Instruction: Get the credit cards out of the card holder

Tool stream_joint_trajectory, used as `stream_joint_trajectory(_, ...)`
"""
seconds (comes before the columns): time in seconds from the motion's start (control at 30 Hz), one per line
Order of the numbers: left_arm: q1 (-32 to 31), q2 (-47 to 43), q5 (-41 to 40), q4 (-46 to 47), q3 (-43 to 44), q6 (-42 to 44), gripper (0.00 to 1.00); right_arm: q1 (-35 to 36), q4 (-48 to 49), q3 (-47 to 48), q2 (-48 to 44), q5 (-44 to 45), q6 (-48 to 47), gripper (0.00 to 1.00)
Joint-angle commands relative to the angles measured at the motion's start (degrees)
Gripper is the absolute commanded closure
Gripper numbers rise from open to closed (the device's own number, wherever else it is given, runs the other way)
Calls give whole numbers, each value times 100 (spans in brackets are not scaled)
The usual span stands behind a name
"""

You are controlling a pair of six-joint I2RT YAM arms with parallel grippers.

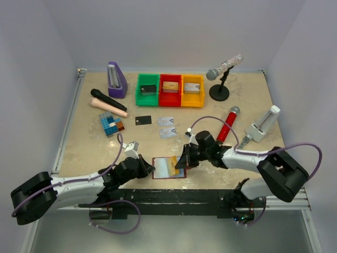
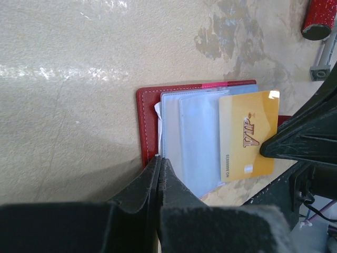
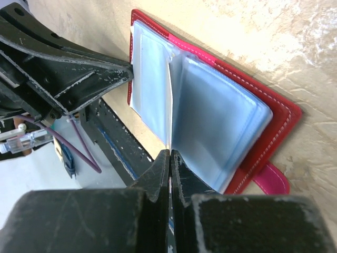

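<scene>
Pale marbled worktop (image 1: 89, 142) with white walls around it; the work sits at the near edge. The right hand (image 3: 169, 154) is closed tight on the outer edge of the gold card (image 2: 247, 134), which lies partly out of a clear pocket of the open card holder (image 2: 149, 113). The left hand (image 2: 159, 159) is closed too, its tips at the holder's opposite edge. Whether it pinches the red cover or only presses on it, I cannot tell. A black card (image 1: 143, 120) and two silvery cards (image 1: 167, 132) lie further back, out of the holder.

The bite on the gold card looks thin, so a pull could slip off it. If the left hand's hold is weak, the whole holder may drag along or slide off the near edge. A pocket leaf caught with the card would jam it.
</scene>
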Motion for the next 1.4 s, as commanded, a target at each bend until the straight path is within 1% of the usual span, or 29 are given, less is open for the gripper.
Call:
stream_joint_trajectory(0.0,-3,-143,-314,-733,-333,32,100,-27,-588,210,-255,255,-341,100)
stream_joint_trajectory(0.1,-3,-257,-314,-804,-324,32,100,-27,-790,237,-439,308,-411,100)
stream_joint_trajectory(0.23,-3,-398,-296,-1006,-201,102,100,-18,-1387,325,-755,528,-648,100)
stream_joint_trajectory(0.33,-3,-591,-279,-1181,18,365,100,-18,-1782,386,-1115,730,-789,100)
stream_joint_trajectory(0.37,-3,-661,-261,-1243,115,488,98,-18,-1914,412,-1230,756,-841,100)
stream_joint_trajectory(0.4,-3,-749,-226,-1287,202,602,91,-18,-2037,439,-1370,791,-894,100)
stream_joint_trajectory(0.47,-3,-1003,-165,-1366,387,831,67,-27,-2266,518,-1660,853,-1017,100)
stream_joint_trajectory(0.53,-3,-1197,-164,-1506,606,990,49,-27,-2494,632,-1942,862,-1157,100)
stream_joint_trajectory(0.6,-3,-1347,-164,-1883,940,1052,38,-18,-2627,737,-2267,783,-1350,100)
stream_joint_trajectory(0.7,-3,-1593,-121,-2139,1231,1148,30,-10,-2663,834,-2636,459,-1544,100)
stream_joint_trajectory(0.77,-3,-1873,-51,-2061,1293,1175,29,-9,-2514,826,-2838,56,-1589,100)
stream_joint_trajectory(0.8,-3,-2075,37,-1826,1206,1192,28,-18,-2304,765,-2918,-225,-1571,100)
stream_joint_trajectory(0.83,-3,-2277,264,-1319,1049,1262,28,-18,-2145,729,-2997,-393,-1502,100)
stream_joint_trajectory(0.9,6,-2726,739,24,479,1281,29,-9,-1724,598,-3094,-718,-1309,100)
stream_joint_trajectory(0.97,15,-3043,969,932,-6,1176,30,-9,-1346,483,-3147,-913,-1071,100)
stream_joint_trajectory(1.0,15,-3096,1065,1171,-103,1175,30,-9,-1187,439,-3165,-983,-957,100)
stream_joint_trajectory(1.13,24,-2992,1680,1525,-122,1412,29,-9,-529,272,-3095,-1194,-518,100)
stream_joint_trajectory(1.2,24,-2860,1874,1831,-139,1412,30,-1,-177,246,-2963,-1317,-245,100)
stream_joint_trajectory(1.3,24,-2693,2068,2569,-262,1404,31,26,158,210,-2866,-1283,-60,100)
stream_joint_trajectory(1.37,24,-2579,2156,2799,-289,1368,32,69,299,219,-2813,-1309,19,100)
